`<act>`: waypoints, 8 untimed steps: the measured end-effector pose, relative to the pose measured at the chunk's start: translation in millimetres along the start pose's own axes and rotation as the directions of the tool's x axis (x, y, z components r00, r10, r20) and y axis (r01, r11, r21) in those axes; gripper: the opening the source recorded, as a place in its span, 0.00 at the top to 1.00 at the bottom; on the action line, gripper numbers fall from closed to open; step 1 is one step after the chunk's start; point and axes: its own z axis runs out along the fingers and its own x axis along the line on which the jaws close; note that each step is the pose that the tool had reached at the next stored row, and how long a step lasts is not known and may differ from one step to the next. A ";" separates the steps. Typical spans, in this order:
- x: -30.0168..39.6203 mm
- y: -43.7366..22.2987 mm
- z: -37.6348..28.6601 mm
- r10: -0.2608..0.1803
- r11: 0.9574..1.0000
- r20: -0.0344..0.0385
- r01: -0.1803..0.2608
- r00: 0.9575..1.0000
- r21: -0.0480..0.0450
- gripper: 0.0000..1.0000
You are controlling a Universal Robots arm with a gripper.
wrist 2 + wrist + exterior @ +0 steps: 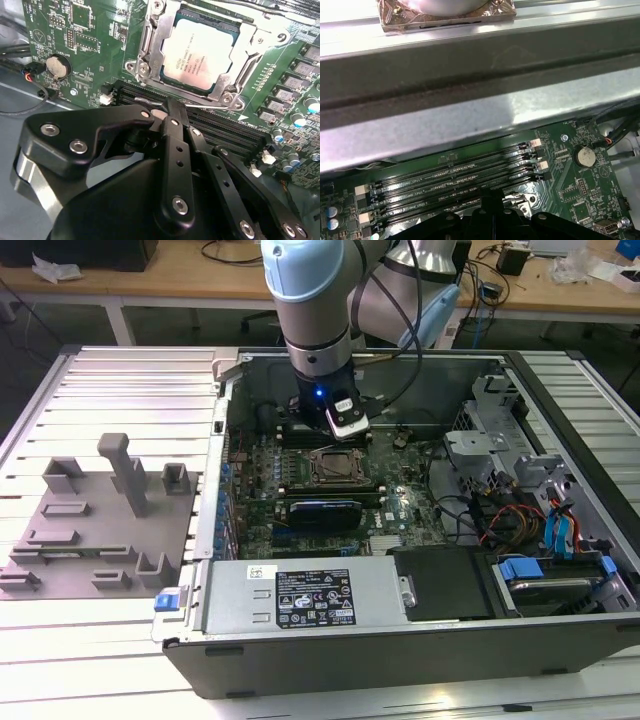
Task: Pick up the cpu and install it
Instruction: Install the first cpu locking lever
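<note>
cpu (197, 56) sits flat in the socket frame (235, 97) on the motherboard (90, 45), silver top up, metal bracket around its edges. Second wrist view: gripper (170, 107) is just beside the socket, on the memory-slot side, fingertips together over the socket's near edge, nothing between them. No visible contact with the cpu; can't tell whether the tips touch the bracket.

Exterior view: arm (310, 300) comes down into the open computer case (400, 640), gripper (335, 435) low over the board, right next to the socket frame (340, 465). Socket contents are hard to make out from here, too small and dark.

First wrist view: the gripper's black linkage (490, 220) is cut off at the frame edge, memory slots (450, 175) are beyond it, and a coin cell (585, 156) sits on the board. The grey case wall (470, 115) blocks much of this view, and the socket is mostly hidden behind the linkage.

Grey plastic tray (100, 530) with upright posts lies outside the case, at the exterior view's left, well apart from the gripper.
</note>
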 end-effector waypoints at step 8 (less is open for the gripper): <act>1.5 5.7 1.1 0.000 1.000 0.000 0.000 1.000 0.000 0.89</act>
